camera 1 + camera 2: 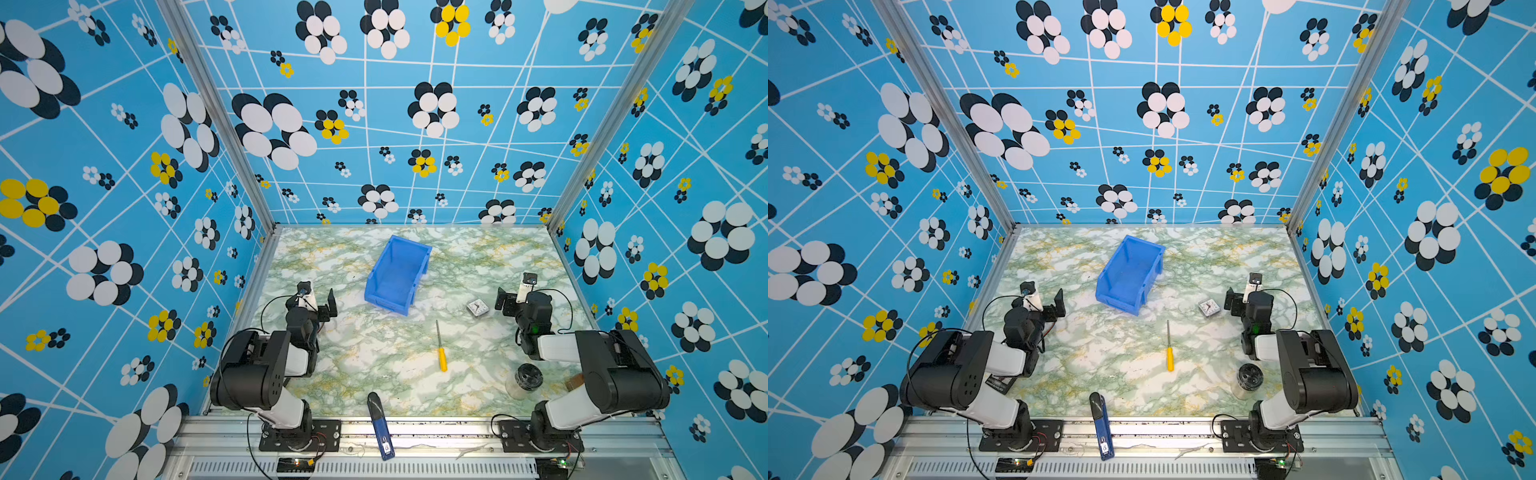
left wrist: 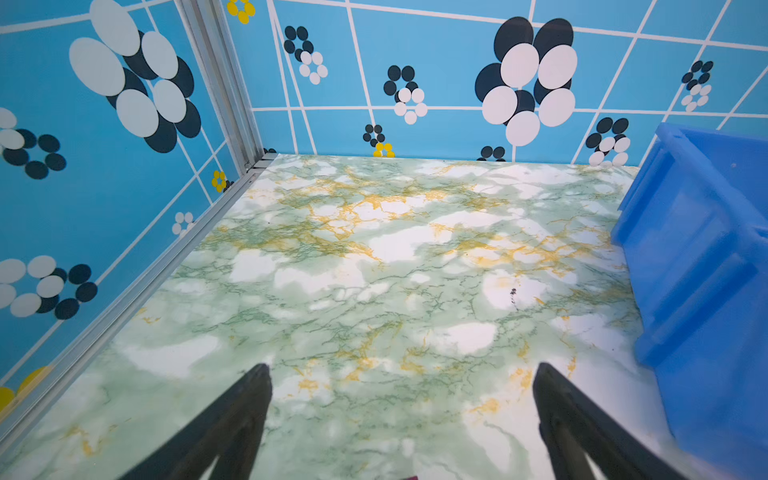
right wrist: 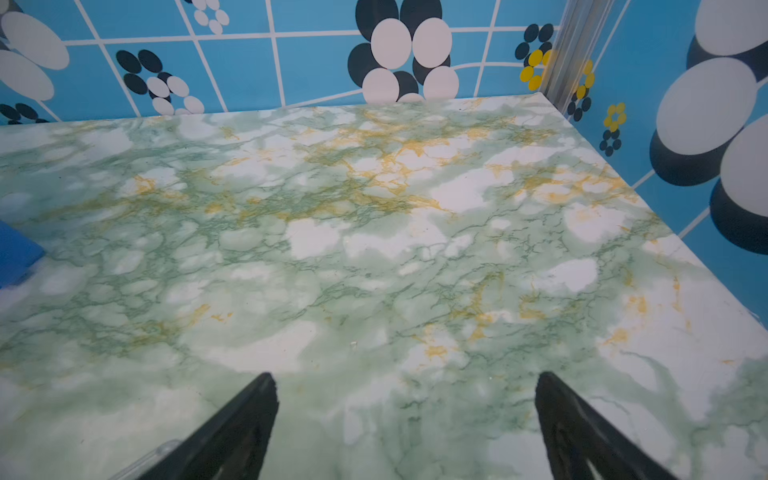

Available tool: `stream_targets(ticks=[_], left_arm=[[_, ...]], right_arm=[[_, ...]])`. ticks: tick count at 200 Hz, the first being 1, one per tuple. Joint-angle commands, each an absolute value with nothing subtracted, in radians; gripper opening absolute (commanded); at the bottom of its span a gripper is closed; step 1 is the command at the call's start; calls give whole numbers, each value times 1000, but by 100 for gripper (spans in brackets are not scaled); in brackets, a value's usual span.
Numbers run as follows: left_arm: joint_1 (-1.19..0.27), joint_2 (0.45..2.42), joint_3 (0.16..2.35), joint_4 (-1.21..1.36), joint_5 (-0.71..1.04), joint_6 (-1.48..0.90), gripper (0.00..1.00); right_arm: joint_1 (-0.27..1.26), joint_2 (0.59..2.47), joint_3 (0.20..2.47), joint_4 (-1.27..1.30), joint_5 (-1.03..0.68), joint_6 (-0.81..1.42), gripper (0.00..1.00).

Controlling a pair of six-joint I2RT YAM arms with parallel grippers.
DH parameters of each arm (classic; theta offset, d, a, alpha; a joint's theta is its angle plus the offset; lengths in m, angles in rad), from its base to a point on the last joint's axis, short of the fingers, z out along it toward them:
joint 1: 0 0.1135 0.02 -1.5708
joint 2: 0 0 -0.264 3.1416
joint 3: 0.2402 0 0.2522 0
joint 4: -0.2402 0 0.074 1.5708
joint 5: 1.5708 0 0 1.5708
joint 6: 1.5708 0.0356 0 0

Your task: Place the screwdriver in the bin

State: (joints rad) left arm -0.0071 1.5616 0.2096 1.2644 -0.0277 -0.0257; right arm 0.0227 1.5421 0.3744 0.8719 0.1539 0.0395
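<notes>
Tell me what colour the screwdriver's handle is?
Yellow; the screwdriver shows best in a top view.

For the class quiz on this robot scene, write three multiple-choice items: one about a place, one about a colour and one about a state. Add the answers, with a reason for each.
1. Where is the screwdriver relative to the bin?
A. inside it
B. on the table, apart from it, nearer the front edge
C. leaning on its wall

2. What colour is the screwdriver's handle?
A. yellow
B. red
C. white

3. How is the right gripper?
A. shut on the screwdriver
B. shut and empty
C. open, with nothing between its jaws

Answers:
1 B: both top views show it lying flat, with bare table between it and the bin.
2 A: the handle is yellow and the shaft is dark.
3 C: the right wrist view shows the jaws spread wide, with only table between them.
</notes>
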Motion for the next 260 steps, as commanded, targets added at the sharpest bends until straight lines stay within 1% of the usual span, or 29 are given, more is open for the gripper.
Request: stream_targets(ticks=[1, 135, 161, 205, 244, 260], left_arm=[[-8, 1573, 198, 1290, -40, -28, 99], [-9, 1578, 192, 1306, -40, -28, 99], [-9, 1582, 186, 1326, -8, -18, 99], [-9, 1595, 167, 1375, -53, -31, 99], [-8, 1567, 215, 1253, -76, -38, 99], [-8, 1559, 232, 1210, -81, -41, 99]], right_arm=[[15, 1543, 391, 887, 147, 32, 99], [15, 1543, 392, 887, 147, 32, 99], [15, 1543, 392, 887, 147, 31, 99], [15, 1544, 391, 886, 148, 33, 99], [15, 1543, 390, 885, 148, 32, 99], [15, 1532, 397, 876, 202, 52, 99]])
